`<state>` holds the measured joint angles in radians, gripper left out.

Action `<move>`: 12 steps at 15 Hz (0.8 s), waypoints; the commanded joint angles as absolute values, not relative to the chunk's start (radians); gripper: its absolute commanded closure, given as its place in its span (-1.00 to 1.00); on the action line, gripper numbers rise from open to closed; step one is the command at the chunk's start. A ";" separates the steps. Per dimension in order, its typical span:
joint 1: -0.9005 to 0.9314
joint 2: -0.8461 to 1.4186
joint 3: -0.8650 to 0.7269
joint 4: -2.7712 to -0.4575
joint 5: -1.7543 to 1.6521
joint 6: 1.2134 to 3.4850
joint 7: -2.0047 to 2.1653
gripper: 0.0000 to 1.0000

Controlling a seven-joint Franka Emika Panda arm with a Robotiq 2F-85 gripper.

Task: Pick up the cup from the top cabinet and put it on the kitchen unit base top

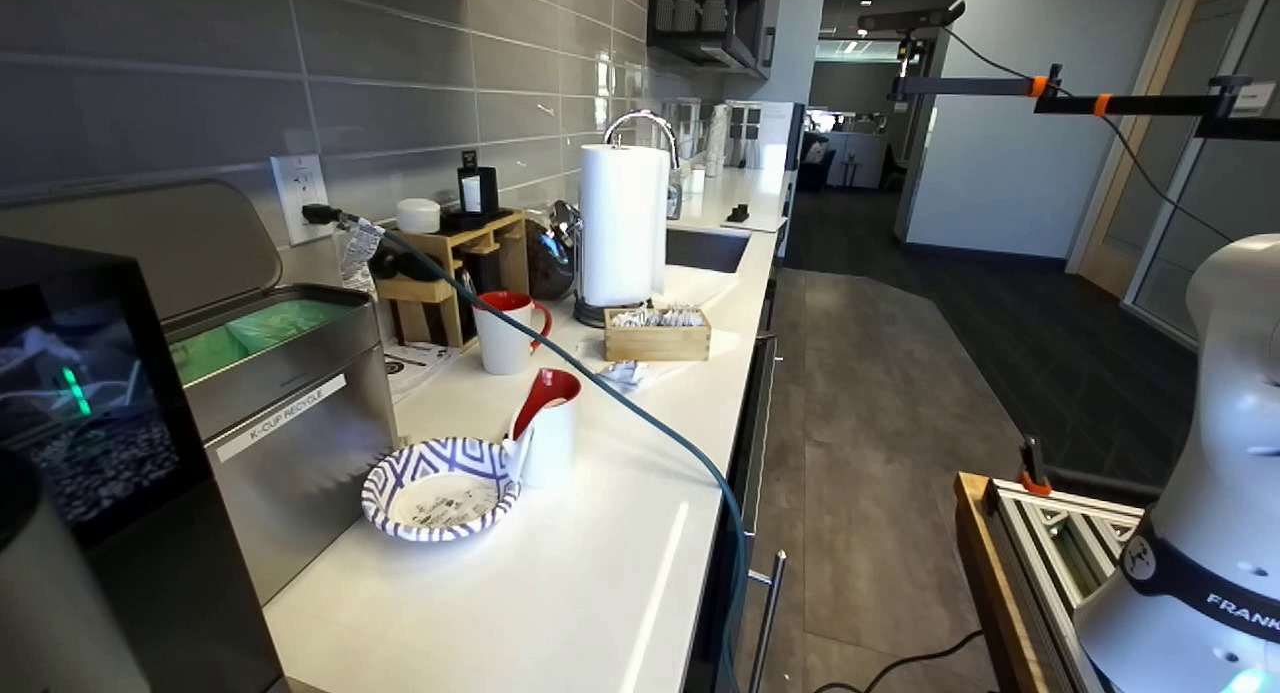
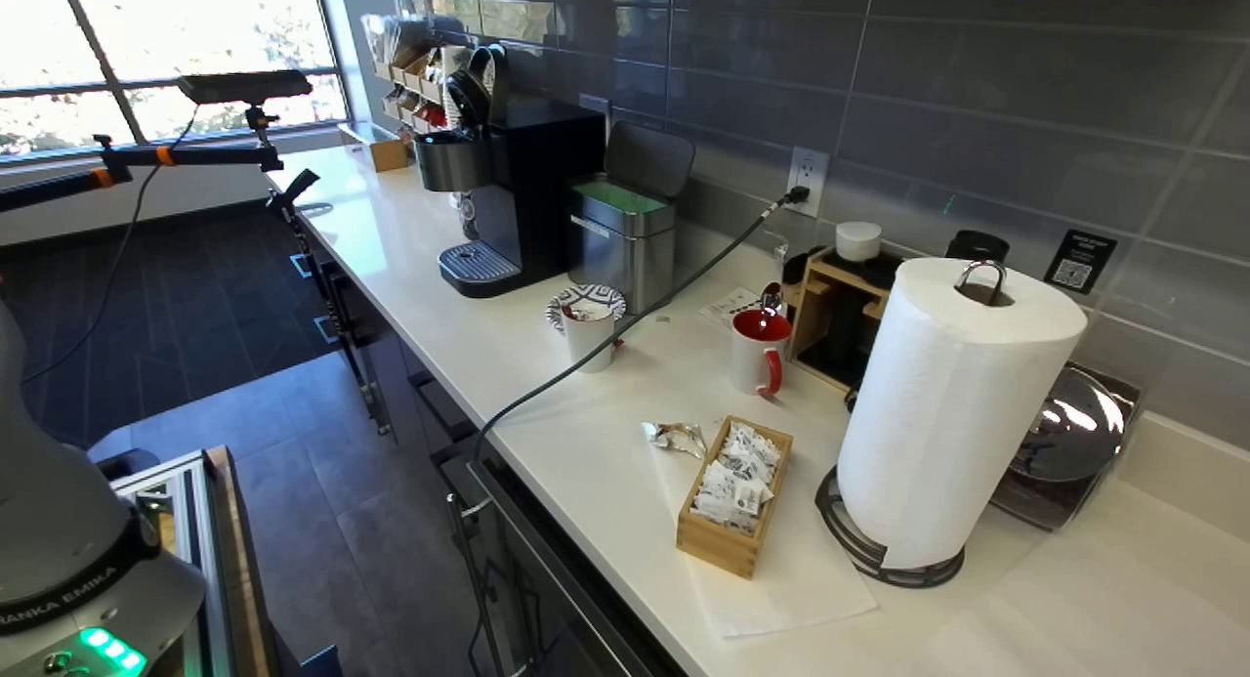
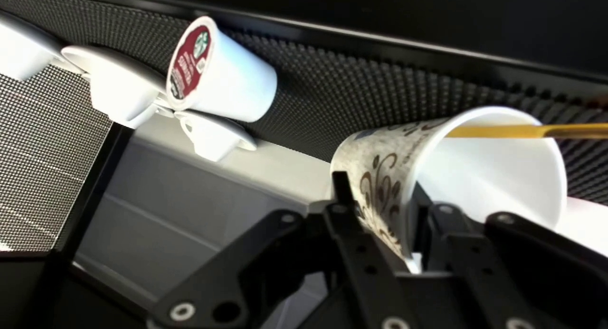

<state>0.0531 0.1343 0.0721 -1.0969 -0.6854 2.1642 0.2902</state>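
The cup [image 3: 380, 153] is white with brown swirl marks. In the wrist view it lies tilted against a black mesh shelf [image 3: 308, 91], mouth to the right. A yellow stick [image 3: 517, 131] shows at its mouth. My gripper [image 3: 380, 189] is partly closed with the cup's wall between its fingers, one finger outside, one inside the rim. The fingers do not yet both touch the cup. The kitchen unit base top [image 1: 560, 593] is the long white counter, also seen in an exterior view [image 2: 586, 462]. The cup and gripper are out of view in both exterior views.
A coffee pod [image 3: 228, 77] and cups on saucers [image 3: 213, 136] share the shelf. On the counter stand a patterned bowl [image 1: 440, 531], a white cup with red utensil [image 1: 552, 448], a red-lined mug [image 1: 500, 343], a packet box [image 1: 655, 348] and a paper towel roll [image 1: 620, 233]. A cable [image 1: 660, 428] crosses it.
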 commanded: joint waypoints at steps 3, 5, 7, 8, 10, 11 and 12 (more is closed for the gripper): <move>0.068 0.154 0.075 -1.075 -0.696 2.144 0.316 1.00; 0.070 0.143 0.079 -1.065 -0.674 2.119 0.307 0.98; 0.070 0.131 0.085 -1.046 -0.644 2.091 0.284 0.98; 0.070 0.127 0.088 -1.030 -0.630 2.074 0.276 0.98; 0.065 0.116 0.095 -0.993 -0.572 2.012 0.237 0.98; 0.063 0.108 0.099 -0.975 -0.536 1.967 0.198 0.98; 0.060 0.101 0.101 -0.955 -0.500 1.923 0.159 0.98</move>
<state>0.0657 0.1171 0.0877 -1.0119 -0.5949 2.0410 0.2518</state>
